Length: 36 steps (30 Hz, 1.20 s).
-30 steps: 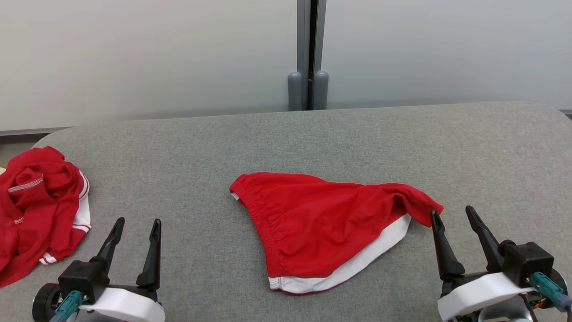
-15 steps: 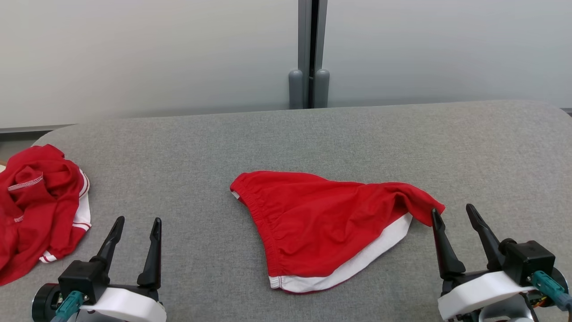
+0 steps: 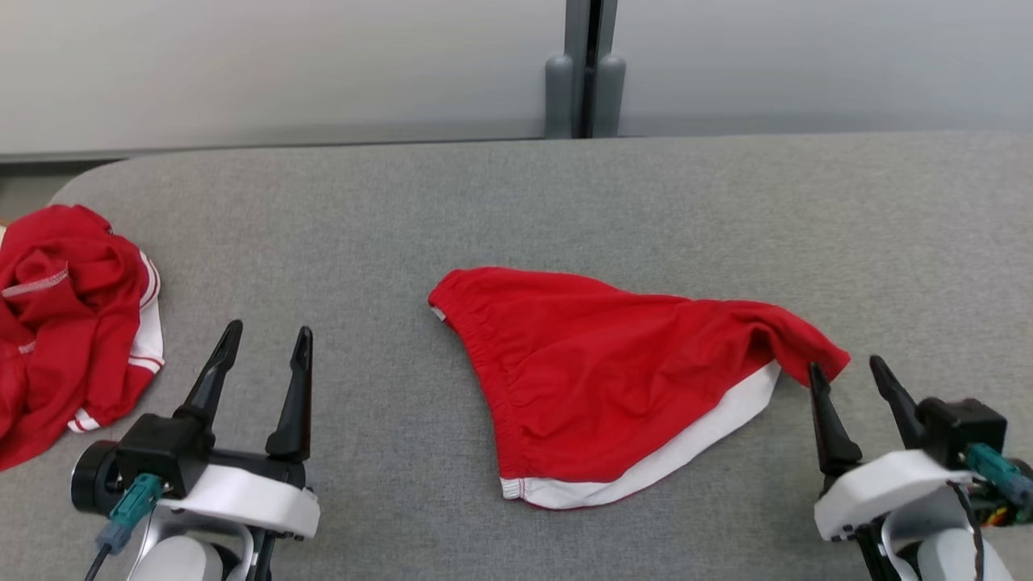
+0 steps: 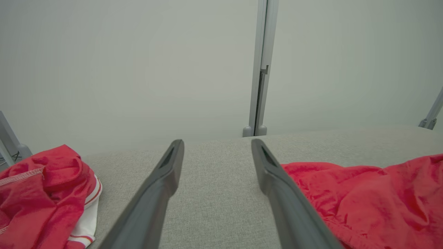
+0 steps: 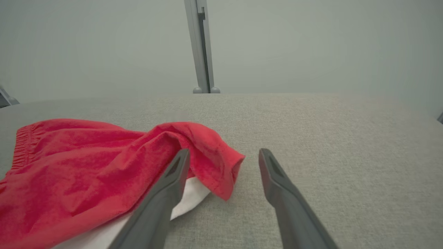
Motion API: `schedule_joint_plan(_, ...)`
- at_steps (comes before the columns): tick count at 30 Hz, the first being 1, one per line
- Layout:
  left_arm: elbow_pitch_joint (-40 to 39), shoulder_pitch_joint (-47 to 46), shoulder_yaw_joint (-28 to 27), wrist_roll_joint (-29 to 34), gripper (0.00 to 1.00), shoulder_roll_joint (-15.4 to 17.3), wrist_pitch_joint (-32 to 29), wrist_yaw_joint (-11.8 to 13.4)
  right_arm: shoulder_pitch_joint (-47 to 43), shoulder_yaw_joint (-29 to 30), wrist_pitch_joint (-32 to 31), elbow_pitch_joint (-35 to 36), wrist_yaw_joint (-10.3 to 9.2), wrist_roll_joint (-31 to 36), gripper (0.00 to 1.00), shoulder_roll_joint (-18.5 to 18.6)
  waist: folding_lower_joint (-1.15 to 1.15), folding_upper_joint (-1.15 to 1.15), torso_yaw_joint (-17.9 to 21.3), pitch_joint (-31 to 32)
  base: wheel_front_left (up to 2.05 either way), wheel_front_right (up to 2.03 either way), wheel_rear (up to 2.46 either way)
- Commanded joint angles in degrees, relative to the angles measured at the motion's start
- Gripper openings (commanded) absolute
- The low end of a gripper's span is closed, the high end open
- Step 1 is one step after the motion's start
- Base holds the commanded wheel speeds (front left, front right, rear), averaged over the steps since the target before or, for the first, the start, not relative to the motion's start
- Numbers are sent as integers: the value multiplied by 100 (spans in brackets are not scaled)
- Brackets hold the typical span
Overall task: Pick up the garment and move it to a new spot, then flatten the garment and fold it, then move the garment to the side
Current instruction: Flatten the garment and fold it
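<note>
The red garment (image 3: 613, 387) is lying mid-surface (image 3: 484, 202). I am holding my left hand (image 3: 268, 331) and right hand (image 3: 847, 365) spread and empty, the right hand sitting just beside the garment's right corner.

Wide-spread left claw (image 4: 217, 142) between red heap (image 4: 41, 197) and garment (image 4: 373, 197)

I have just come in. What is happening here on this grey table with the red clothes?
A two-armed robot faces a red garment with white trim, which lies loosely spread, not yet folded, in the middle of the grey table. Both grippers are open and hold nothing. The right gripper sits next to the garment's bunched right corner; the left gripper is over bare table between it and a crumpled red garment at the left edge.
</note>
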<state>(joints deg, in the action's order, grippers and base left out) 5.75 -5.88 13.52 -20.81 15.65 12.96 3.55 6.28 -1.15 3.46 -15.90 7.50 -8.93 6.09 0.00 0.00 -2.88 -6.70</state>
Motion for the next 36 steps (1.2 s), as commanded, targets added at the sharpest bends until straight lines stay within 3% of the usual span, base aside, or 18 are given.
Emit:
schedule_joint_plan(1,-13,-141,7,32,100,-1,33,-12,169,-50,38,-111,-2,-17,100,37,0,0,-117,-194,0,0,0)
schedule_joint_plan(2,-10,-195,26,41,100,-18,45,-32,243,-82,-29,-240,-2,-53,100,56,0,0,-144,-258,0,0,0)
schedule_joint_plan(3,-2,-246,41,53,100,-34,64,-45,358,-94,-8,-334,-2,-72,82,77,0,0,-174,-314,0,0,0)
schedule_joint_plan(4,6,-303,56,40,100,-65,73,-63,475,-100,26,-392,-2,-93,41,114,0,0,-203,-368,0,0,0)
schedule_joint_plan(5,30,-351,79,69,100,-68,79,-74,567,-92,43,-450,-2,-97,14,140,0,0,-233,-415,0,0,0)
schedule_joint_plan(6,55,-392,87,78,100,-79,101,-76,632,-114,73,-478,-2,-86,0,155,0,0,-257,-446,0,0,0)
schedule_joint_plan(15,149,-812,100,136,100,-157,186,-203,1592,-344,-9,-269,-2,-30,0,401,0,0,-471,-800,0,0,0)
schedule_joint_plan(21,245,-1229,186,206,100,-322,214,-317,2612,-592,-257,-971,-2,-107,0,492,0,0,-715,-1176,0,0,0)
schedule_joint_plan(22,272,-1285,197,227,100,-353,219,-346,2749,-616,-248,-1153,-2,-116,20,501,0,0,-752,-1223,0,0,0)
schedule_joint_plan(23,305,-1337,207,239,100,-387,222,-356,2863,-630,-270,-1366,-2,-133,76,497,0,0,-778,-1259,0,0,0)
schedule_joint_plan(24,328,-1382,210,246,100,-420,225,-382,2966,-656,-270,-1551,-2,-172,100,475,0,0,-799,-1294,0,0,0)
schedule_joint_plan(30,368,-1452,88,322,100,-549,227,-459,3226,-726,212,-2204,-2,-251,100,401,0,0,-761,-1314,0,0,0)
schedule_joint_plan(36,433,-1183,-104,409,100,-561,228,-483,2748,-714,866,-1710,-2,-314,100,326,0,0,-545,-1014,0,0,0)
